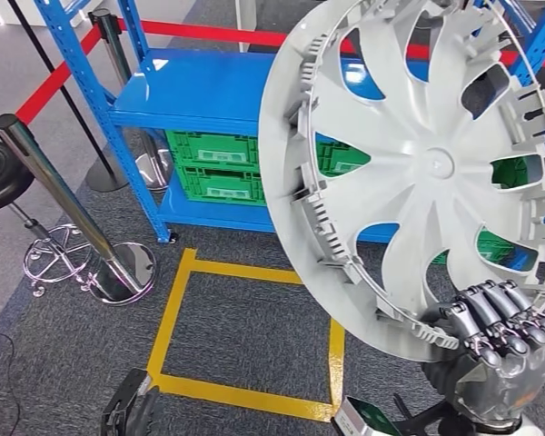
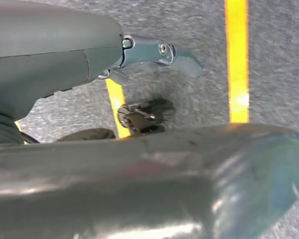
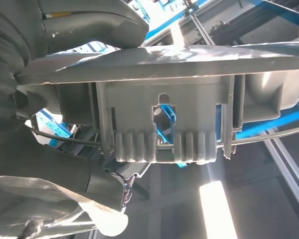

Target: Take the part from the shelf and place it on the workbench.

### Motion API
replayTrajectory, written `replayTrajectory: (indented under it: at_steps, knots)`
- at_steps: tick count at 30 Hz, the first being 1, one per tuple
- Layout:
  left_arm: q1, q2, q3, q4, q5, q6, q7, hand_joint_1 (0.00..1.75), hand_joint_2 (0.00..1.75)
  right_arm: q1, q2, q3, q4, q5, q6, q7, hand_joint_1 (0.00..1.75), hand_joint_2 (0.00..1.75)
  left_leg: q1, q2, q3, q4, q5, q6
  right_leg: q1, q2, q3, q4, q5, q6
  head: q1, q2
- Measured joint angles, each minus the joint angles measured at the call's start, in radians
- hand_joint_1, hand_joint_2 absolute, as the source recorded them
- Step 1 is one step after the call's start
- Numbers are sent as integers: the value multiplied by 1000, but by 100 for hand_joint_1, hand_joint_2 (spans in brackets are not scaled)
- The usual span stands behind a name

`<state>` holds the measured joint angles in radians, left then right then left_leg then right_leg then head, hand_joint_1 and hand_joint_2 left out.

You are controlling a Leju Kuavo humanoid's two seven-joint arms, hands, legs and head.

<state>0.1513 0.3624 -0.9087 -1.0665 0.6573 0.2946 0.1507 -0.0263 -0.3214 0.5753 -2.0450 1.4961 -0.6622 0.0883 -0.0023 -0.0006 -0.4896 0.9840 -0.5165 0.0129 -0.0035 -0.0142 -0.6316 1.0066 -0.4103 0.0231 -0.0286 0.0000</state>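
The part is a large grey wheel cover with curved spokes, held up on edge and tilted in front of the shelf. My right hand grips its lower rim at the bottom right, dark fingers curled over the edge. In the right wrist view the cover's ribbed rim clips run across the picture, with my right hand wrapped around the rim. My left hand hangs low at the bottom left and holds nothing. The left wrist view has its thumb stretched out over the carpet.
A blue shelf stands ahead with green crates on its lower level. A chrome stanchion with a red belt and a black stool stand to the left. Yellow tape marks a square on the grey carpet.
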Motion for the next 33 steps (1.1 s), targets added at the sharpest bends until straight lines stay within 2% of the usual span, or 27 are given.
replayTrajectory:
  at_steps: [1,2,4,5,6,7,8,9,10,12,13,14,15,16,17,18,20,21,22,23,24,26,27,29,31,32,33]
  knots:
    - [-2,0,-4,1,-1,2,0,0,0,-3,-1,2,2,0,0,0,175,175,1,2,-10,-4,12,9,-1,2,-9,7,-13,5,1,0]
    - [-4,0,-7,1,-2,4,0,0,0,-5,-1,4,4,0,0,0,175,175,3,4,-23,-8,26,17,-1,5,-21,30,-45,9,2,0]
    - [-9,1,-12,3,-5,10,0,0,0,-9,-3,9,12,0,0,0,175,175,5,6,-52,-10,53,25,-3,9,-51,133,-148,17,6,0]
    - [-11,1,-14,4,-7,12,1,0,0,-10,-4,12,17,0,0,1,175,175,4,6,-69,-10,66,25,-4,9,-61,198,-188,20,7,0]
    - [-14,1,-17,5,-9,13,1,0,0,-10,-4,15,23,0,0,2,175,175,4,6,-85,-9,79,25,-4,10,-63,250,-206,21,8,0]
    - [-16,0,-20,7,-12,14,2,0,0,-10,-4,18,29,0,0,3,175,175,3,6,-101,-7,92,23,-4,10,-51,275,-198,22,8,0]
    - [-19,0,-23,8,-16,14,3,0,0,-10,-5,22,34,0,0,4,175,175,3,6,-116,-6,103,22,-4,10,-24,263,-172,21,8,0]
    - [-21,0,-26,10,-19,14,3,0,0,-10,-5,25,39,0,0,6,175,175,3,6,-130,-4,114,19,-4,10,20,216,-141,19,8,0]
    - [-24,0,-29,11,-21,14,3,0,0,-11,-5,28,43,0,0,7,175,175,3,5,-143,-3,124,16,-4,11,75,141,-123,16,8,0]
    - [-27,0,-35,12,-23,15,4,0,0,-14,-5,32,49,0,0,9,175,175,2,5,-161,-1,146,8,-1,12,173,-8,-127,10,7,0]
    - [-29,0,-37,13,-24,15,4,0,0,-15,-5,33,52,0,0,10,175,175,2,5,-167,-3,157,3,2,13,196,-51,-137,8,7,0]
    - [-31,0,-39,13,-25,15,4,0,0,-16,-5,34,55,0,0,11,175,175,3,5,-170,-7,170,-2,5,14,202,-68,-138,6,7,0]
    - [-32,0,-41,14,-27,16,5,0,0,-17,-5,35,57,1,0,12,175,175,4,5,-174,-12,179,-7,3,12,196,-72,-129,2,8,0]
    - [-33,0,-44,16,-30,16,7,0,0,-19,-5,37,60,1,0,14,175,175,5,4,-179,-12,173,-13,2,11,188,-74,-117,-4,8,0]
    - [-34,0,-46,17,-34,16,8,0,0,-22,-5,39,63,1,0,16,175,175,5,3,-187,5,150,-19,-1,8,180,-76,-106,-13,7,0]
    - [-35,1,-48,19,-37,16,10,0,0,-25,-5,40,66,1,0,18,175,175,6,2,-200,46,108,-25,-3,5,171,-78,-95,-21,6,0]
    - [-39,0,-52,24,-45,15,14,0,0,-31,-5,43,73,1,0,21,175,175,9,1,-233,188,10,-34,-3,2,148,-68,-81,-30,3,0]
    - [-42,0,-54,27,-48,15,16,0,0,-33,-5,45,76,1,0,22,175,175,11,1,-244,254,-19,-37,-3,2,134,-61,-76,-31,2,0]
    - [-45,0,-56,30,-52,14,17,0,0,-36,-5,46,79,1,0,22,175,175,12,1,-241,292,-27,-39,-3,1,120,-51,-72,-30,2,0]
    - [-48,-1,-58,33,-56,12,17,0,0,-37,-5,47,83,1,0,22,175,175,13,1,-221,292,-16,-39,-4,1,105,-41,-69,-29,1,0]
    - [-51,-1,-61,35,-59,11,17,0,0,-38,-5,49,85,1,0,22,175,175,14,1,-183,251,6,-39,-4,1,91,-29,-67,-28,1,0]
    - [-58,-1,-64,39,-61,10,17,0,0,-41,-5,51,88,1,0,22,175,175,14,0,-92,120,27,-34,-4,1,66,-5,-65,-25,1,0]
    - [-61,-1,-65,41,-62,10,17,0,0,-42,-5,51,89,1,0,22,175,175,12,-1,-62,70,26,-30,-3,1,56,3,-62,-20,1,0]
    - [-64,-1,-66,44,-62,10,17,0,0,-44,-5,52,90,1,0,23,175,175,6,-3,-48,36,20,-18,-2,2,44,10,-52,-7,1,0]
    - [-65,-1,-67,47,-63,10,18,0,0,-44,-5,53,91,1,0,23,175,175,7,-1,-58,30,34,-1,-5,4,36,12,-52,6,1,0]
    - [-66,-1,-68,48,-63,10,18,0,0,-44,-5,53,91,1,0,23,175,175,8,1,-66,27,44,8,-6,5,28,26,-72,11,2,0]
    - [-68,-1,-68,49,-63,10,18,0,0,-45,-5,54,91,1,0,22,175,175,9,3,-75,23,55,16,-7,7,14,58,-110,15,3,0]
